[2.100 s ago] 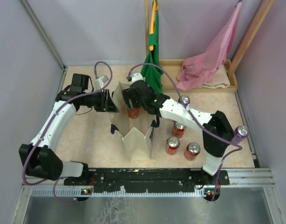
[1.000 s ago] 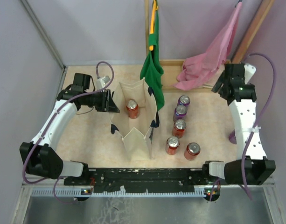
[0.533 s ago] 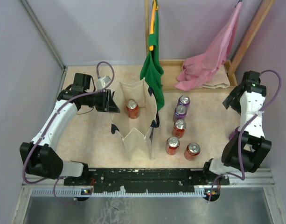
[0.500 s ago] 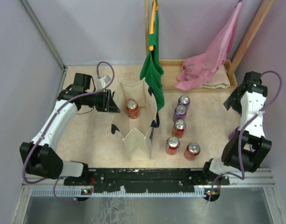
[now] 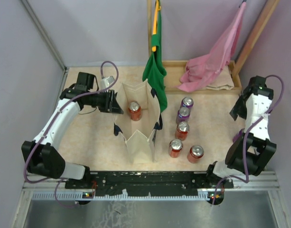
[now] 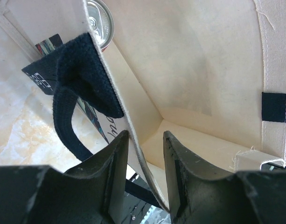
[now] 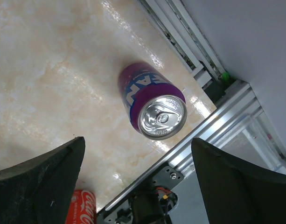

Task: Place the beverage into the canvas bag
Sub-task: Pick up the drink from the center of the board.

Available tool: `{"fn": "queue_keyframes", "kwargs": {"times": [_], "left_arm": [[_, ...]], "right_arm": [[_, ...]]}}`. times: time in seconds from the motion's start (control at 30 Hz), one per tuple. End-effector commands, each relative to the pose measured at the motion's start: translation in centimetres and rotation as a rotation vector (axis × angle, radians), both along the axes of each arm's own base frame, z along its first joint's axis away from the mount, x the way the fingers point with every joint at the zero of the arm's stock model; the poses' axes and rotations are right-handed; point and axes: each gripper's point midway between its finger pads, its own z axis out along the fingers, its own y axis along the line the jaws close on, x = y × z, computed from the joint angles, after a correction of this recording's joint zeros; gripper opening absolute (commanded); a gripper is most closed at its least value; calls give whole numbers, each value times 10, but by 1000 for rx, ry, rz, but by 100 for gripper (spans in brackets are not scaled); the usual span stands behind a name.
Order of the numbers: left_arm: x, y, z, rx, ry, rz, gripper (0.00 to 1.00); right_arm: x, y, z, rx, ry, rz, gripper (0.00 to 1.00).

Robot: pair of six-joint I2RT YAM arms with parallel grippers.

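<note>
Purple can (image 7: 154, 109) stands upright on the counter (image 7: 49, 70) directly beneath my right end effector (image 7: 137, 142), spread wide and empty, so that arm is nearest. Canvas bag (image 5: 136, 137) sits well to its left, its wall between my left end effector's part-open fingers, seemingly holding the mouth open.

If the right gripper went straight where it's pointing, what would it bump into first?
Most likely the purple can, standing upright on the table, in line between the right gripper's open jaws. How far off it is stays unclear.
</note>
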Motion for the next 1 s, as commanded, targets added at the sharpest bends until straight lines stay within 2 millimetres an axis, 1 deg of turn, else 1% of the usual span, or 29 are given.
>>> {"fn": "queue_keyframes", "kwargs": {"times": [0.0, 0.17, 0.33, 0.57, 0.73, 0.97], "left_arm": [[2, -5, 12, -24, -41, -32, 42], [1, -5, 13, -25, -49, -33, 42], [1, -5, 14, -25, -53, -37, 42], [4, -7, 14, -31, -48, -43, 41], [6, -8, 14, -34, -51, -45, 41], [7, -9, 16, -35, -59, -46, 41]], "right_arm": [[-10, -8, 4, -47, 34, 23, 97], [-15, -11, -5, -68, 62, 43, 99], [-19, -15, -12, -99, 76, 57, 99], [-22, -20, -14, -133, 87, 61, 99], [-22, -20, -19, -132, 97, 63, 99], [-21, -19, -35, -86, 93, 42, 99]]}}
